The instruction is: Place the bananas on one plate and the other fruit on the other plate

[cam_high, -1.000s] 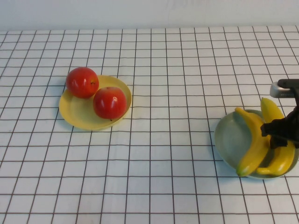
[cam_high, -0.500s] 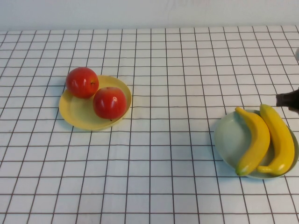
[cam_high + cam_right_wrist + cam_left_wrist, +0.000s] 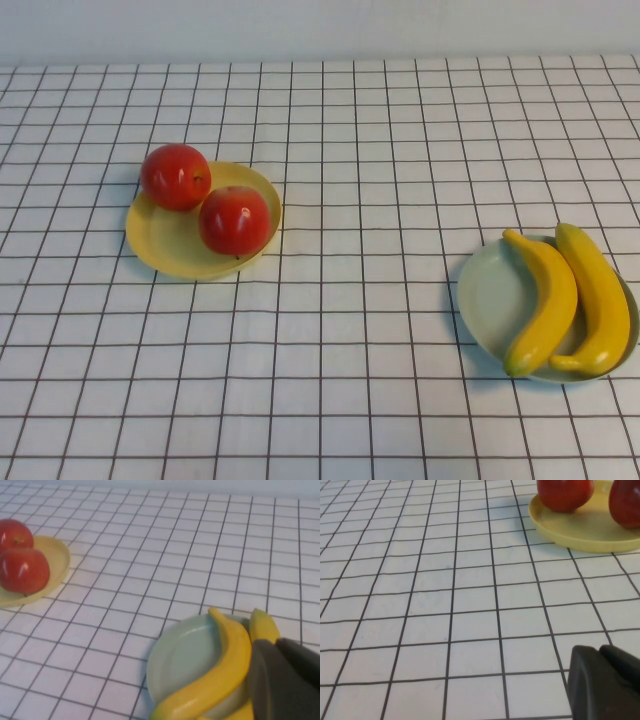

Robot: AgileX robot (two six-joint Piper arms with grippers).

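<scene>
Two yellow bananas lie side by side on the pale blue-green plate at the right. Two red apples sit on the yellow plate at the left. Neither gripper shows in the high view. My left gripper is shut and empty, low over bare table short of the yellow plate. My right gripper is shut and empty, drawn back from the blue-green plate with a banana just ahead of it.
A white cloth with a black grid covers the whole table. A pale wall runs along the far edge. Open table lies between the two plates.
My right gripper was over the bananas on the blue-green plate a second ago. It has pulled back to the right and left the high view. The bananas stay on the plate.
</scene>
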